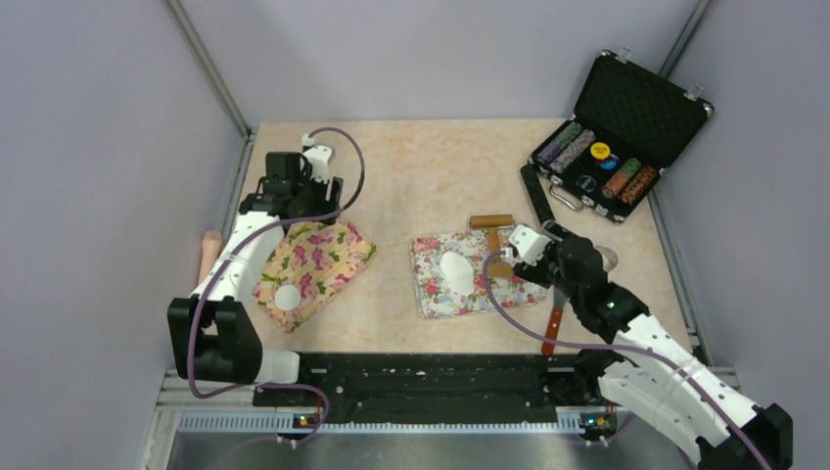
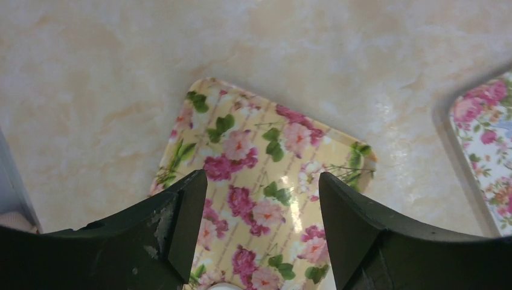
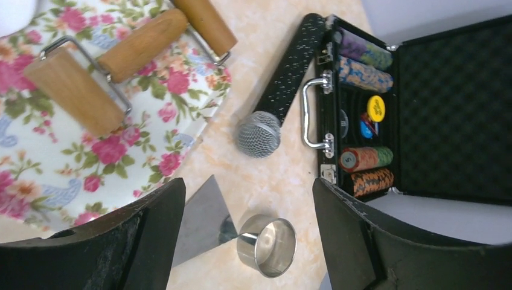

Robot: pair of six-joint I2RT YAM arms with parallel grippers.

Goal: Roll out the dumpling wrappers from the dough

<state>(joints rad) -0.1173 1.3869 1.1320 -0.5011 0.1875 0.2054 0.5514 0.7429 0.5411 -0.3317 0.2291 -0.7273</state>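
Observation:
One dumpling wrapper (image 1: pixel 287 297), a flat white disc, lies on the near end of the yellow floral tray (image 1: pixel 333 250); its edge shows in the left wrist view (image 2: pixel 222 286). An oval sheet of dough (image 1: pixel 457 272) lies on the white floral tray (image 1: pixel 436 294). The wooden rolling pin (image 1: pixel 494 240) rests on that tray's far right corner and also shows in the right wrist view (image 3: pixel 130 45). The metal ring cutter (image 3: pixel 267 244) stands on the table below my right fingers. My left gripper (image 1: pixel 294 201) hangs open and empty over the yellow tray (image 2: pixel 265 181). My right gripper (image 1: pixel 577 257) is open and empty above the ring.
An open black poker chip case (image 1: pixel 617 147) stands at the far right. A microphone (image 3: pixel 284 84) lies between the case and the white tray. A red-handled knife (image 1: pixel 553 328) lies by my right arm, its blade (image 3: pixel 202 223) beside the ring. A beige roll (image 1: pixel 208 253) lies by the left wall.

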